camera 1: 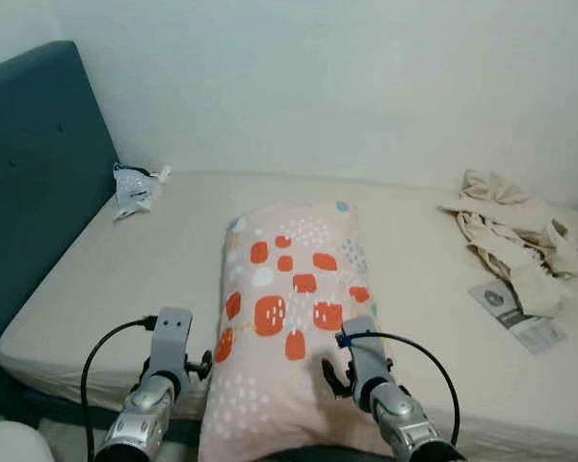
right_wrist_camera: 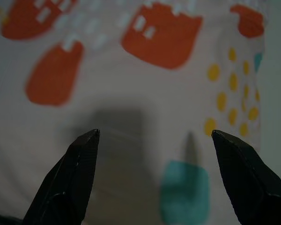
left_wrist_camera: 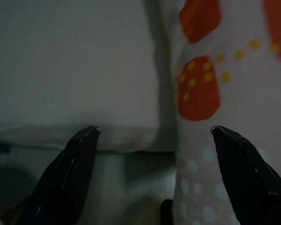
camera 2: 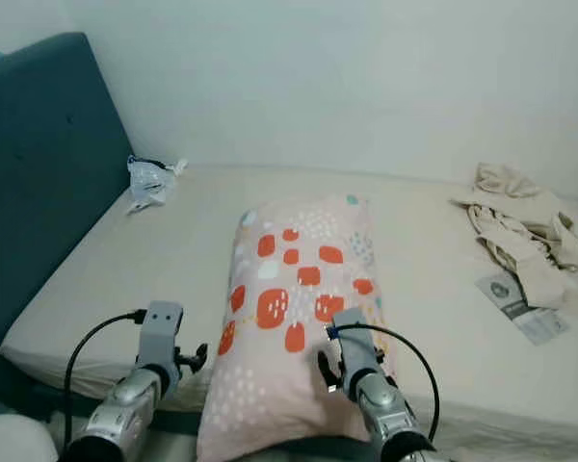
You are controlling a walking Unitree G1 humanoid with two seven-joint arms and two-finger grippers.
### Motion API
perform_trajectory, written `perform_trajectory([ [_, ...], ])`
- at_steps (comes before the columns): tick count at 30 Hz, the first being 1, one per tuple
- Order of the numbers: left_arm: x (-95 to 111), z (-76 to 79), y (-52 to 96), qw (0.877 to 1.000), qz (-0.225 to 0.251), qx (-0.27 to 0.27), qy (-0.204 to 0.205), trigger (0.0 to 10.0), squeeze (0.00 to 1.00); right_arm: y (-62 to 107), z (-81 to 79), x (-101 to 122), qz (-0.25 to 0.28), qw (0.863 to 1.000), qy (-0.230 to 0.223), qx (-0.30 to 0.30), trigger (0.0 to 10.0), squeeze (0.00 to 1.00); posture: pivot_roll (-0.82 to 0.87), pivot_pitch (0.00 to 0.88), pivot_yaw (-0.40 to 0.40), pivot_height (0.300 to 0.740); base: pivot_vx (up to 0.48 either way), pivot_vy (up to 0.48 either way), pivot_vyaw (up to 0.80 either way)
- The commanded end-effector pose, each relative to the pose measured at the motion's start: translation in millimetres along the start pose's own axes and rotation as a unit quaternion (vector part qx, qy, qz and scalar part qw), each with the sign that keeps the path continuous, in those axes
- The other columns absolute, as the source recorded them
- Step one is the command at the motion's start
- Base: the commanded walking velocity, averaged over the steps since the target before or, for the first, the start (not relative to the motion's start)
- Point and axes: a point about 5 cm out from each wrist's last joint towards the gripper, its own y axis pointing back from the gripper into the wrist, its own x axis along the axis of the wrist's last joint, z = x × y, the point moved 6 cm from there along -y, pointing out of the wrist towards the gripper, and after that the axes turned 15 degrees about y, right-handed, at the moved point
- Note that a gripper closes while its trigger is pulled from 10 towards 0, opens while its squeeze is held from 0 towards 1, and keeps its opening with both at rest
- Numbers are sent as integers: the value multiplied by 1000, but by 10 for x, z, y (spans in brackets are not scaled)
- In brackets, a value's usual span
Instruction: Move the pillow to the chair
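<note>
**One pillow on the bed, a gripper at each side**

Counted from left to right: one teal headboard [camera 1: 39, 183], one crumpled plastic bag [camera 1: 135, 188] at the bed's back corner near the headboard, one pillow [camera 1: 294, 318], one heap of beige cloth [camera 1: 515, 236] at the far right, and one printed paper packet [camera 1: 515, 318] just in front of that heap. All lie on a single bed [camera 1: 125, 279] covered with a plain cream sheet. What the bag holds cannot be told.

The pillow lies lengthwise in the middle of the bed, its near end hanging over the front edge. Its cover is pale pink with orange-red blotches, white dots and dashes, small yellow dots and a few teal marks.

The left gripper [left_wrist_camera: 154, 133] is at the pillow's left edge, fingers spread apart and grasping nothing; one finger is over the sheet, the other in front of the pillow. The right gripper [right_wrist_camera: 154, 136] is above the pillow's right part, fingers likewise spread wide, holding nothing.
</note>
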Motion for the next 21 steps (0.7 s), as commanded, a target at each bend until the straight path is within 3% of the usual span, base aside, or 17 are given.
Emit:
perform_trajectory([
  [1, -73, 19, 2, 1000, -14, 1, 5, 10000, 0, 13, 33, -41, -5, 1000, -3, -4, 10000, 0, -23, 41, 4, 705, 0, 0, 0],
  [18, -31, 41, -3, 1000, -3, -7, 7, 10000, 0, 7, 26, -23, -3, 1000, -1, -2, 10000, 0, -22, 38, 0, 705, 0, 0, 0],
  [21, -44, 37, -6, 1000, -9, -4, 9, 10000, 0, 7, 29, -22, -3, 1000, -1, -2, 10000, 0, -22, 39, 1, 705, 0, 480, 0],
])
